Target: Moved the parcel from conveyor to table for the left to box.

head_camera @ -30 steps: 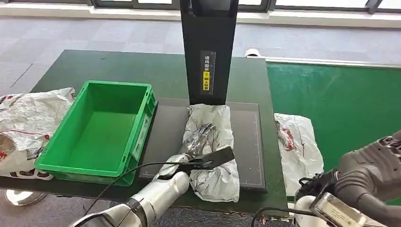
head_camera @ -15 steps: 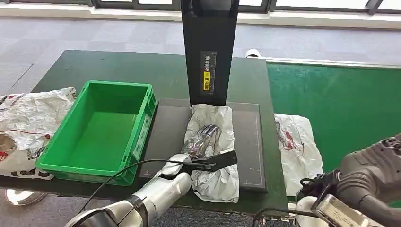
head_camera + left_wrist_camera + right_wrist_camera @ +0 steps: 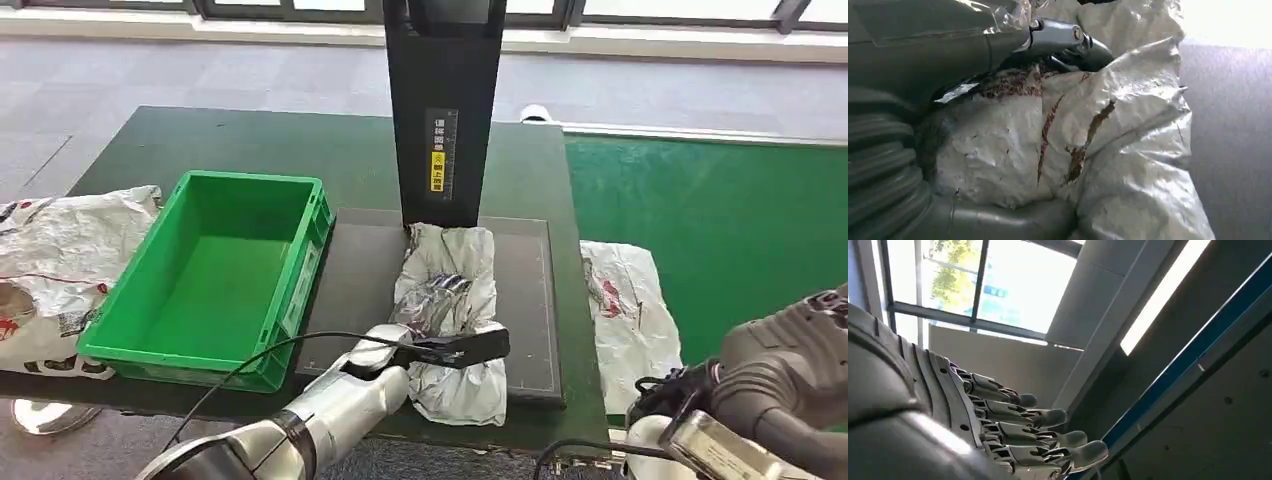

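On dark pad (image 3: 350, 270) at desk (image 3: 250, 145) centre: parcel (image 3: 455, 320), crumpled white bag, below black scanner post (image 3: 443, 110). Left hand (image 3: 435, 300) grips parcel, thumb and fingers wrapped around it. Green box (image 3: 215, 275) beside pad, to left. Right hand (image 3: 1018, 432) raised, fingers extended and apart, holding nothing.

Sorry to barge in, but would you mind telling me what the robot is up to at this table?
It is sorting parcels. The left hand grips a crumpled white parcel lying on the dark mat below the black scanner stand. The green crate beside it holds nothing yet. The right hand is open, holding nothing. Another parcel lies by the green conveyor.
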Controlling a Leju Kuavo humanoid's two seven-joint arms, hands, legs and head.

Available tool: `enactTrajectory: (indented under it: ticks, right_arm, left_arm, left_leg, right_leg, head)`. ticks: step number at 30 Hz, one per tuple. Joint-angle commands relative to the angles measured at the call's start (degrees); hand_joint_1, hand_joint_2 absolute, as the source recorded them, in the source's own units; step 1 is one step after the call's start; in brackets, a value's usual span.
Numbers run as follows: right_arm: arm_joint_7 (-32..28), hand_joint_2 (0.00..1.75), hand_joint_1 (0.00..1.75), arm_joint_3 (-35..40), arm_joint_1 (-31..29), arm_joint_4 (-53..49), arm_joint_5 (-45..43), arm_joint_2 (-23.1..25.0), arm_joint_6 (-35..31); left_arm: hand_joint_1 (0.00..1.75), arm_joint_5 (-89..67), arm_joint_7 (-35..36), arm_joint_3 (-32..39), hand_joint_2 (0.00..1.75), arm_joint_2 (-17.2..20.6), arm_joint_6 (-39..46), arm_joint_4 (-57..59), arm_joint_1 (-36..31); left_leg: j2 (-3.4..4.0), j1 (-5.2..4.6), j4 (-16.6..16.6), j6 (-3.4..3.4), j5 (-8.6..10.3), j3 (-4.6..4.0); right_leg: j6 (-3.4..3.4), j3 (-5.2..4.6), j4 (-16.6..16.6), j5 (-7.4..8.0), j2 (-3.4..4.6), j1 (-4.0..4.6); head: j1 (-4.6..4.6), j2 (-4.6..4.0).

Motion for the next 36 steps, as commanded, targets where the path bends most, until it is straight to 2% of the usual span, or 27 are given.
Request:
enactTrajectory:
  ticks: [1,2,3,4,8,18,19,20,21,22,23,25,26,29,31,36]
  right_arm:
    - [0.00,1.75,0.00,-1.75,1.92,1.54,0.16,1.25,0.09]
    - [2.16,0.00,0.00,-0.28,1.67,1.36,1.82,1.25,0.09]
    - [2.16,0.00,0.00,-0.28,1.67,1.36,1.82,1.25,0.09]
    - [0.00,0.00,0.00,-0.61,1.99,4.88,0.86,1.25,0.09]
    - [0.00,0.00,0.00,-0.72,1.93,4.69,0.36,1.25,0.09]
    - [0.00,0.00,0.00,-0.53,2.26,3.61,1.05,1.25,0.09]
    - [0.00,0.00,0.00,-0.94,2.54,3.45,-0.21,1.25,0.09]
    - [0.00,0.00,0.00,-1.47,3.04,2.79,0.04,1.25,0.09]
    - [0.00,0.00,0.00,-1.44,3.17,2.66,0.08,1.25,0.09]
    - [0.00,0.00,0.00,-1.77,3.78,2.36,0.03,1.25,0.09]
    - [0.00,0.00,0.00,-1.68,4.02,2.27,-0.15,1.25,0.09]
    - [0.00,0.00,0.00,-1.65,3.86,2.43,-0.05,1.25,0.09]
    - [0.00,0.00,0.00,-2.01,3.88,2.46,-0.44,1.25,0.09]
    - [0.00,0.00,0.00,-1.82,4.26,2.46,-0.42,1.25,0.09]
    - [0.00,0.00,0.00,-2.24,4.69,1.91,-0.98,1.25,0.09]
    - [0.00,0.00,0.00,-2.24,4.69,1.91,-0.98,1.25,0.09]
  left_arm:
    - [1.75,-1.79,2.90,-3.79,1.75,1.75,0.04,5.26,1.02]
    - [1.75,-1.81,2.75,-3.28,1.75,1.92,0.43,4.91,1.18]
    - [1.75,-1.81,2.75,-3.28,1.75,1.92,0.43,4.91,1.18]
    - [1.75,-1.70,2.79,0.13,1.75,3.89,8.07,3.64,0.84]
    - [1.75,-5.39,5.61,-0.63,1.75,5.96,8.22,4.36,-0.93]
    - [1.75,-7.59,6.44,-0.31,1.75,5.57,10.30,3.71,-0.21]
    - [1.75,-9.02,6.76,-0.10,1.75,5.66,12.96,3.15,-0.18]
    - [1.75,-11.72,6.96,-0.15,1.75,5.94,21.79,1.43,-0.13]
    - [1.75,-12.30,7.22,0.09,1.75,5.98,23.86,1.06,-0.24]
    - [1.75,-25.19,12.69,7.12,1.75,9.06,27.62,-13.34,5.37]
    - [1.75,-30.41,9.93,13.55,1.75,8.34,27.62,-27.42,7.72]
    - [1.75,-35.90,8.82,19.23,1.75,8.78,27.62,-39.24,10.60]
    - [1.75,-38.99,6.02,24.87,1.75,7.69,27.62,-48.24,12.41]
    - [1.75,-37.50,2.48,29.22,1.75,9.08,27.62,-57.33,12.87]
    - [1.75,-37.48,-3.59,36.15,1.75,6.88,27.62,-62.34,13.70]
    - [1.75,-37.48,-3.59,36.15,1.75,6.88,27.62,-62.34,13.70]
  left_leg:
    - [0.09,0.04,-0.24,0.02,0.06,0.25]
    - [0.13,0.03,-0.22,0.00,0.02,0.29]
    - [0.14,0.06,-0.31,0.01,0.07,0.29]
    - [0.11,0.07,-0.42,0.01,0.14,0.29]
    - [0.28,0.06,-0.25,0.00,-0.01,0.33]
    - [0.14,0.06,-0.26,-0.06,0.03,0.42]
    - [0.10,0.02,-0.19,-0.06,0.00,0.40]
    - [0.07,0.04,-0.13,-0.06,-0.03,0.39]
    - [0.09,0.05,-0.23,-0.06,0.03,0.40]
    - [0.03,0.05,-0.24,-0.06,0.05,0.35]
    - [0.12,0.01,-0.19,-0.06,0.00,0.37]
    - [0.03,0.05,-0.17,-0.06,0.05,0.14]
    - [0.02,0.02,-0.03,-0.06,0.00,0.09]
    - [0.06,0.05,-0.03,-0.05,0.02,-0.05]
    - [0.40,0.07,-0.07,-0.08,-0.04,0.03]
    - [0.24,0.05,-0.10,-0.11,-0.01,0.07]
  right_leg:
    - [-0.01,0.24,-0.27,0.12,0.08,0.04]
    - [-0.02,0.23,-0.22,0.11,0.12,0.03]
    - [-0.03,0.24,-0.33,0.18,0.12,0.06]
    - [-0.04,0.26,-0.45,0.25,0.09,0.08]
    - [-0.06,0.36,-0.23,0.14,0.25,0.08]
    - [-0.08,0.36,-0.24,0.09,0.12,0.18]
    - [-0.08,0.34,-0.14,0.03,0.09,0.15]
    - [-0.08,0.35,-0.10,0.00,0.06,0.16]
    - [-0.09,0.35,-0.21,0.07,0.08,0.17]
    - [-0.09,0.30,-0.20,0.07,0.02,0.17]
    - [-0.08,0.28,-0.13,0.03,0.11,0.13]
    - [-0.09,0.10,-0.15,0.07,0.02,0.17]
    - [-0.09,-0.02,0.01,0.00,0.00,0.11]
    - [-0.09,-0.11,-0.03,0.01,0.04,0.15]
    - [-0.11,-0.13,-0.06,0.05,0.40,0.17]
    - [-0.11,-0.08,-0.06,-0.01,0.27,0.17]
  head:
    - [0.00,0.00]
    - [0.00,0.00]
    - [0.00,0.00]
    - [0.00,0.00]
    - [-0.02,0.00]
    - [0.00,0.00]
    - [0.00,0.00]
    - [0.00,0.00]
    - [0.00,0.00]
    - [0.00,0.00]
    - [0.00,0.00]
    - [0.00,0.00]
    - [0.00,0.00]
    - [0.00,0.00]
    - [0.00,0.00]
    - [-0.02,0.00]
